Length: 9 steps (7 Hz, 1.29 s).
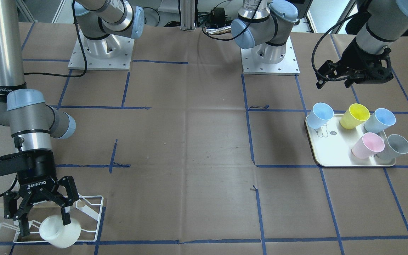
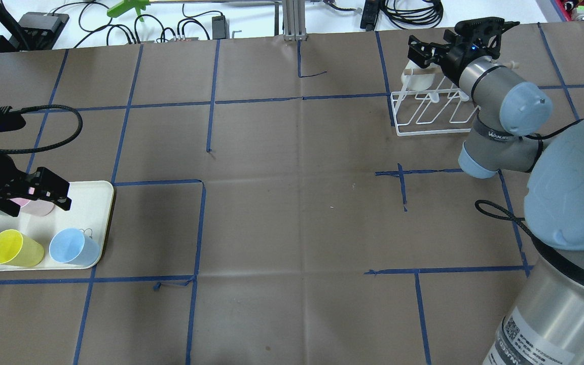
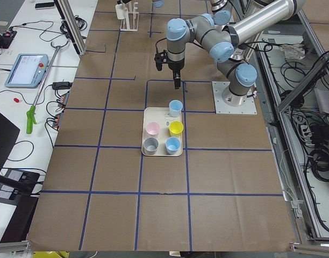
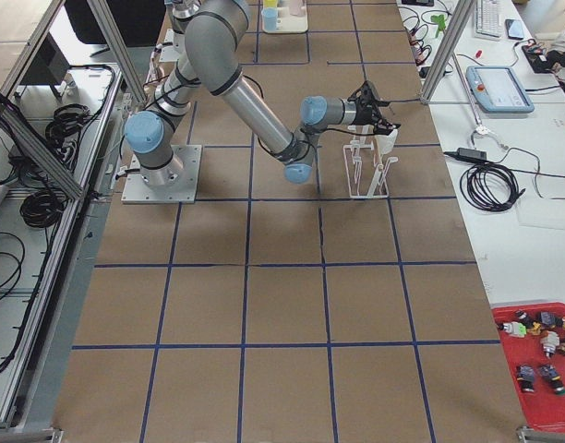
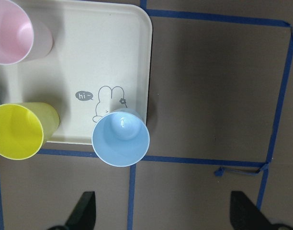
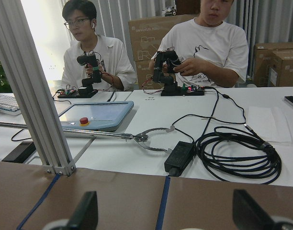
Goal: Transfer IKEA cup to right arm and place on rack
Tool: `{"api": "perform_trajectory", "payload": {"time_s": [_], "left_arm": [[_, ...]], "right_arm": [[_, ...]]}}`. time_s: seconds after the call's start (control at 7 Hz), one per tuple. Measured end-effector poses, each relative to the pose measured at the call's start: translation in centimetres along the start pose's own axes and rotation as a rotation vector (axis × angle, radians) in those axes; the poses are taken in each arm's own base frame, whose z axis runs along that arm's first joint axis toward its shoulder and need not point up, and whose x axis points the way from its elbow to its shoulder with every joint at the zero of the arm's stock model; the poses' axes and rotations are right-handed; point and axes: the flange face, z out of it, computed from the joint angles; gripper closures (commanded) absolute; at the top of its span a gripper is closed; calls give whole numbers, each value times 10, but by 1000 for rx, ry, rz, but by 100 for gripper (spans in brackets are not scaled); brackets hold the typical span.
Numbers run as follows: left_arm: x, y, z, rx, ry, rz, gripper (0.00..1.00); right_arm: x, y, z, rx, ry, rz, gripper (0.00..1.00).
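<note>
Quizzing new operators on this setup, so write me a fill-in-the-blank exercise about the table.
1. The cream tray holds ___ cups.
2. The cup at the wire rack is ___ in colour.
3. The left gripper hangs near the tray with its jaws ___.
4. The speech bubble printed on the tray reads ___.

Missing words: five; white; open; hi.
</note>
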Motion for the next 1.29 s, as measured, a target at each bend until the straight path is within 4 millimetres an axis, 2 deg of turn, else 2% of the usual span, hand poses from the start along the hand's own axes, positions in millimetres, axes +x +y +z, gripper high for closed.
{"api": "perform_trajectory", "payload": {"time_s": [0.14, 0.57, 0.86, 1.29], "left_arm": [[-4, -3, 9, -9, 6, 2, 2], [-14, -22, 84, 8, -3, 2, 2], [-15, -25, 117, -32, 20, 1, 2], [-11, -18, 152, -103, 56, 3, 2]], "right_arm": [[-1, -2, 0, 5, -12, -2, 1], [-10, -21, -6, 46, -29, 3, 1], [-41, -45, -14, 73, -73, 152, 1], [-103, -50, -12, 42, -178, 492, 1]]}}
